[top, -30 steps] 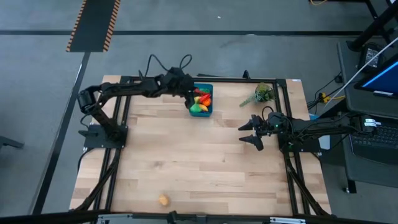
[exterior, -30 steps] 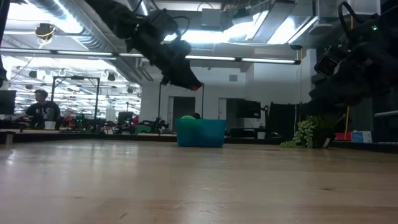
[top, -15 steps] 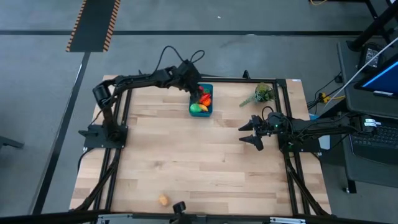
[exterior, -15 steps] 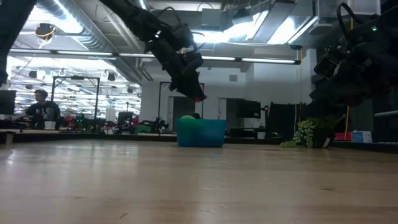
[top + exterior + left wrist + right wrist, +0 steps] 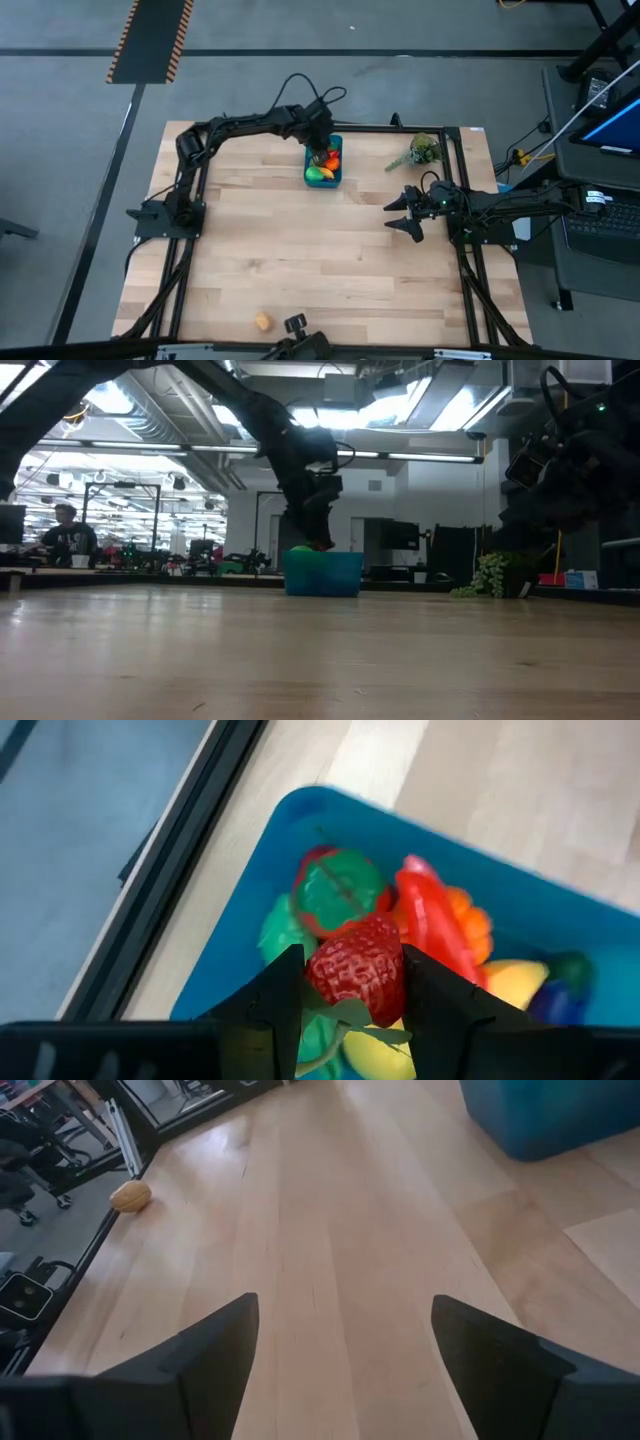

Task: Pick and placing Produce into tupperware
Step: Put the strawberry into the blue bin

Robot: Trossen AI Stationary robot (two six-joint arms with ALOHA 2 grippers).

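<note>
The teal tupperware (image 5: 324, 165) stands near the table's far edge, filled with toy produce (image 5: 440, 925) in red, green, orange and yellow. My left gripper (image 5: 352, 990) hangs directly above the tub (image 5: 322, 573), shut on a red strawberry (image 5: 357, 967) with a green leaf cap. One small orange-brown toy (image 5: 262, 321) lies alone near the table's near edge, also seen in the right wrist view (image 5: 130, 1196). My right gripper (image 5: 400, 213) waits open over the table's right side, touching nothing. My left gripper pinches the red strawberry by its sides (image 5: 320, 972) between the two fingers, one on each flank. The fingers point down from above into the tub. The strawberry is lifted clear, hanging just over the produce in the tub.
A leafy green plant sprig (image 5: 423, 151) lies near the far right corner. Black frame rails (image 5: 190, 200) run along the table's left and right sides. A person sits in the room beyond the table (image 5: 68, 538). Bare wood spans the table's middle (image 5: 320, 260).
My left gripper, still shut on the strawberry, has moved toward the table's right from beside the tub to over it, and has come down to the tub's rim, tipping to point more steeply down. The right arm has kept still.
</note>
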